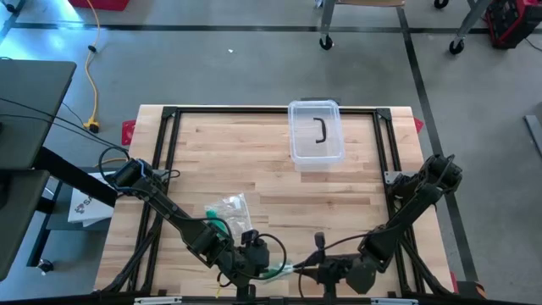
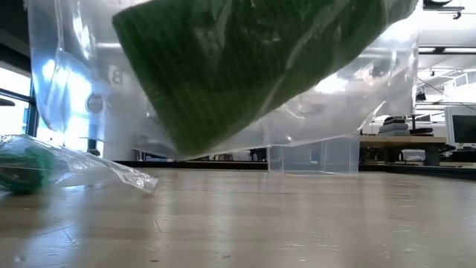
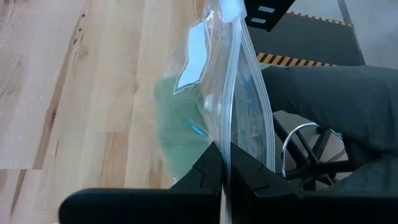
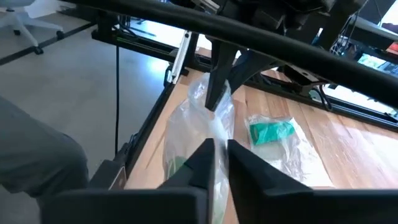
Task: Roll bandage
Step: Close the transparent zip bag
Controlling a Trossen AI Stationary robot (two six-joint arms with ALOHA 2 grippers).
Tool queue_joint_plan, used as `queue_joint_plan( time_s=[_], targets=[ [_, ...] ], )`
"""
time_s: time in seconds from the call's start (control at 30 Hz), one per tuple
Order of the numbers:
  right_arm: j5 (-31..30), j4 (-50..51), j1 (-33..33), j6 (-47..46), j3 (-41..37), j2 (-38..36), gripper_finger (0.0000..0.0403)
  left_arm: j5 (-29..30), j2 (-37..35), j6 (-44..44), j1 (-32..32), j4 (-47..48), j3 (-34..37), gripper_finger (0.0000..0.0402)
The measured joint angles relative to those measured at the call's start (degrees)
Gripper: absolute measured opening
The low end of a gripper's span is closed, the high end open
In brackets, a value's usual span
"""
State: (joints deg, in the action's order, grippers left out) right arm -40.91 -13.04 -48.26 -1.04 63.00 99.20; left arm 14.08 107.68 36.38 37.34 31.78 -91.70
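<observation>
Two dark arms meet at the near edge of the wooden bench point(image 1: 339, 203) in the high view, the left gripper point(image 1: 254, 264) and right gripper point(image 1: 326, 273) close together with one clear bag point(image 1: 284, 270) stretched between them. A second bag point(image 1: 227, 209) lies on the wood just behind the left arm, holding a green bandage point(image 1: 217, 225). One clear lidded box point(image 1: 317, 133) with a dark handle sits at the far middle of the bench.

Low view: one held bag point(image 2: 327, 97) hangs above the wood with a dark green bandage point(image 2: 223, 59) inside it. The other bag point(image 2: 67, 167) rests on the bench at the side, and the box point(image 2: 312, 156) stands farther back.

Left wrist view: the left jaws are closed tight on the bag's point(image 3: 217, 106) edge, a pale green bandage point(image 3: 180, 137) showing through the plastic.

Right wrist view: the right jaws stand nearly closed around the bag's point(image 4: 205, 124) top edge; whether they grip it cannot be told. Beyond, the second bag point(image 4: 292, 152) lies flat with its one green roll point(image 4: 271, 132).
</observation>
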Motion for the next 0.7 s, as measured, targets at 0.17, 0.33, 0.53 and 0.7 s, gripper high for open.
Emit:
queue_joint_plan(
  time_s=[0.17,0.33,0.53,0.7],
  targets=[
    [-0.47,-0.06,-0.03,-0.79,0.0,0.0,0.0005,3.04,0.0,0.11,-0.04,-1.61,0.0,0.0002],
    [-9.44,2.84,-0.93,-6.33,0.0,-0.82,0.0002,7.8,-0.15,-9.0,-1.62,-1.4,-0.02,0.0046],
    [-16.36,15.6,-1.83,-22.3,0.02,-6.1,0.0001,17.16,-4.27,-19.72,-4.68,2.98,-0.02,0.0134],
    [-17.58,19.47,-2.0,-27.21,0.04,-10.42,0.0,42.69,-6.39,-27.68,-3.71,1.54,-0.04,0.0165]
  ],
)
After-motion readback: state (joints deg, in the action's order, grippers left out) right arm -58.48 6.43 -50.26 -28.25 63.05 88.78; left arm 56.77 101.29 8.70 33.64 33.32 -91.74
